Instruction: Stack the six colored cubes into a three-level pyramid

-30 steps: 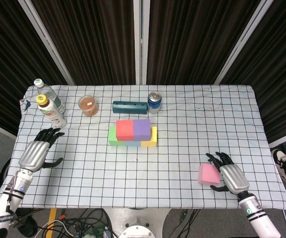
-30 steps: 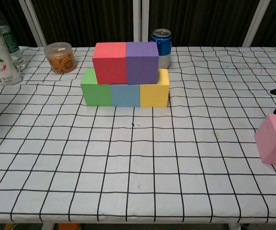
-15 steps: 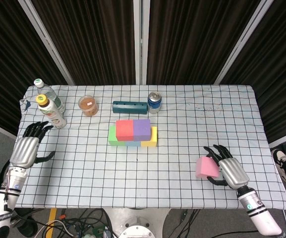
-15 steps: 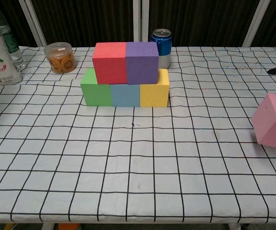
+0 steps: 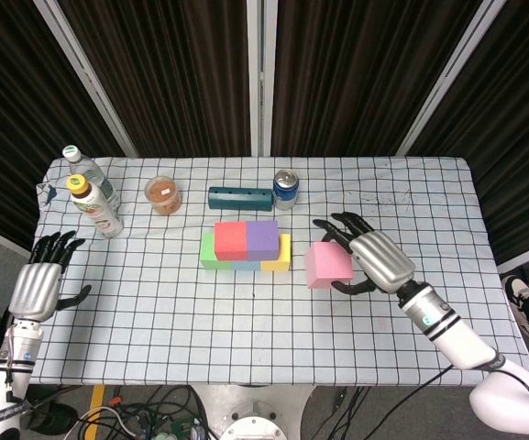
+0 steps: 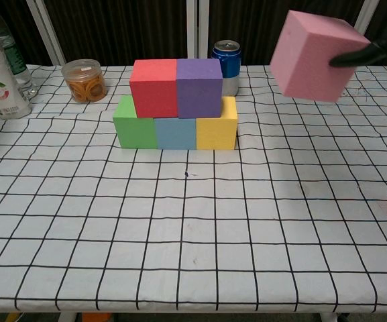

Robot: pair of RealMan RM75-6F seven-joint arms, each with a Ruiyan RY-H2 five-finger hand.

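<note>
Lifted off the tabletop (image 5: 411,302), the pink cube (image 5: 327,265) now hangs right of the stack, gripped by the right hand (image 5: 371,259)'s fingers (image 5: 337,226); it should be levelled and centred over the red cube (image 5: 231,240) and purple cube (image 5: 262,237). Left hand (image 5: 37,284) idles, fingers spread, holding nothing.

Bright even overhead light, soft faint shadows; both views sharp, no glare; dark curtains behind
</note>
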